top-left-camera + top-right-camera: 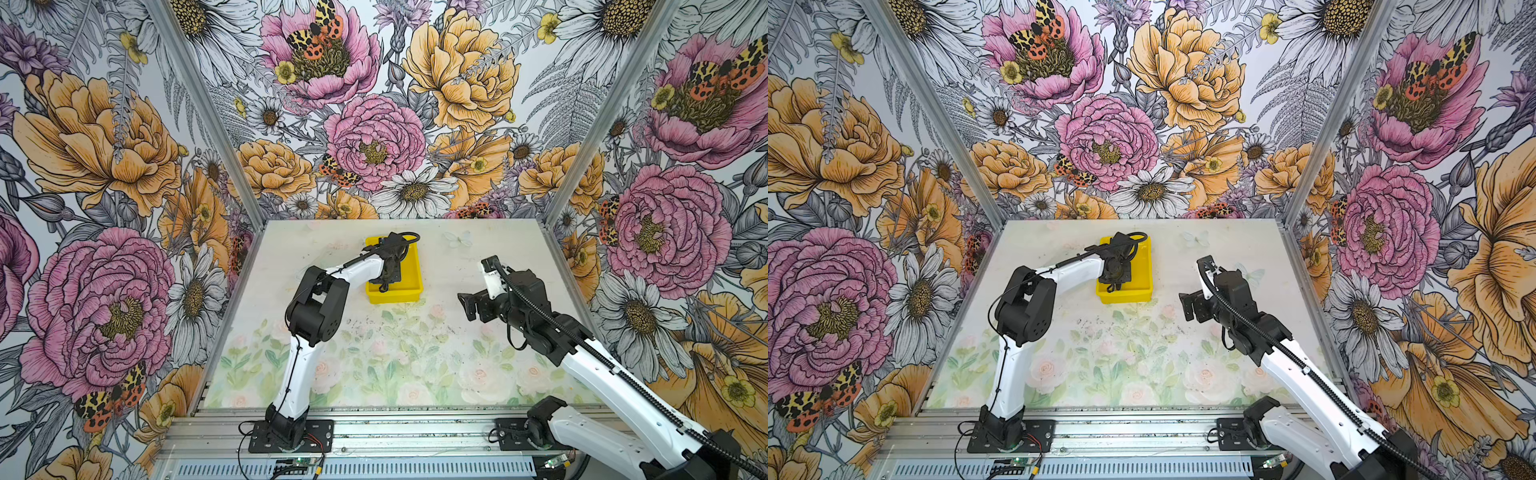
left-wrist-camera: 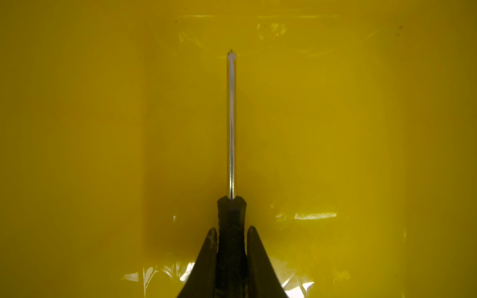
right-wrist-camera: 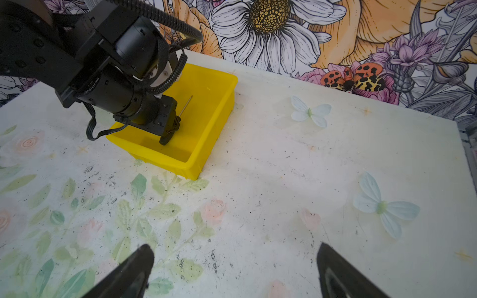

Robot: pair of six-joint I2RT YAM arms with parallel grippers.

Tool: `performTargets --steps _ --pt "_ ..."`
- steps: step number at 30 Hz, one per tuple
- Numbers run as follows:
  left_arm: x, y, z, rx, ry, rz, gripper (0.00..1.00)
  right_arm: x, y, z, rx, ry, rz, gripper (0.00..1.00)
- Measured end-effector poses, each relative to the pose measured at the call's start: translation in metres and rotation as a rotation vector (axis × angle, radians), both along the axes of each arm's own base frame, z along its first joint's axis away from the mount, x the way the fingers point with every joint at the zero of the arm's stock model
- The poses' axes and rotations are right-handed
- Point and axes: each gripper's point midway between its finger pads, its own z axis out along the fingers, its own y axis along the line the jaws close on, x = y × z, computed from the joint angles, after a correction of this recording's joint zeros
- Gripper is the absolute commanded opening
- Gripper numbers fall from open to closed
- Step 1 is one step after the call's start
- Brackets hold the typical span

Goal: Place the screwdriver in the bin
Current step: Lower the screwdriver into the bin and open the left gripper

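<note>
Left gripper (image 2: 231, 228) pinches the screwdriver (image 2: 231, 123) handle inside the bin (image 2: 77, 154); both top views hide it. Right gripper (image 3: 235, 247) gapes empty over the table (image 3: 284, 167). Motor (image 3: 111, 93) lettering is unreadable.

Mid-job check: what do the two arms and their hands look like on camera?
Both arms are alike: the left arm and right arm have glossy white link shells with boxy black joints. A ribbed black conduit runs along each. The left hand and right hand have black tapered fingers. White print near the left hand is too small to read.
</note>
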Motion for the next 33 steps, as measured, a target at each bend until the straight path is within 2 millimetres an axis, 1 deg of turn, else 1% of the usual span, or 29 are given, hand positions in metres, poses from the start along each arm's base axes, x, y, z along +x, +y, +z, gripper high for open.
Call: performTargets --steps 8,12,13,14,17,20,22,25,27,28,30,31,32,33 --pt "0.004 -0.001 0.000 -0.004 -0.004 0.005 0.26 0.004 -0.009 0.000 0.002 0.001 -0.031 1.00" --pt "0.005 -0.002 0.002 -0.006 -0.008 0.005 0.31 0.005 -0.010 0.000 0.006 0.003 -0.031 0.99" --pt "0.006 -0.002 0.003 -0.008 -0.011 0.006 0.34 0.005 -0.009 0.000 0.007 0.003 -0.028 0.99" --pt "0.007 -0.002 0.004 -0.010 -0.014 0.007 0.39 0.004 -0.009 0.000 0.009 0.004 -0.025 0.99" --pt "0.010 -0.002 0.007 -0.018 -0.028 0.008 0.50 0.003 -0.008 0.000 0.012 0.009 -0.017 0.99" --pt "0.012 -0.002 0.019 -0.031 -0.056 0.005 0.55 0.002 -0.008 0.001 0.013 0.013 -0.017 0.99" --pt "0.011 -0.002 0.032 -0.042 -0.079 0.001 0.56 0.003 -0.008 0.004 0.020 0.013 -0.021 0.99" --pt "0.008 0.000 0.061 -0.062 -0.127 -0.012 0.59 0.003 -0.008 0.009 0.033 0.012 -0.032 0.99" --pt "0.004 0.002 0.086 -0.080 -0.168 -0.020 0.62 0.004 -0.009 0.012 0.038 0.009 -0.041 0.99" --pt "0.001 0.004 0.102 -0.092 -0.196 -0.026 0.63 0.004 -0.010 0.013 0.039 0.008 -0.048 0.99" --pt "-0.007 0.009 0.131 -0.112 -0.248 -0.037 0.66 0.006 -0.012 0.014 0.038 0.004 -0.063 1.00" --pt "-0.014 0.013 0.146 -0.123 -0.274 -0.042 0.68 0.006 -0.014 0.015 0.037 0.003 -0.071 0.99" --pt "-0.022 0.017 0.159 -0.131 -0.297 -0.047 0.72 0.007 -0.015 0.015 0.037 0.001 -0.080 0.99" --pt "-0.029 0.021 0.170 -0.137 -0.317 -0.052 0.78 0.008 -0.017 0.015 0.036 0.000 -0.090 1.00"
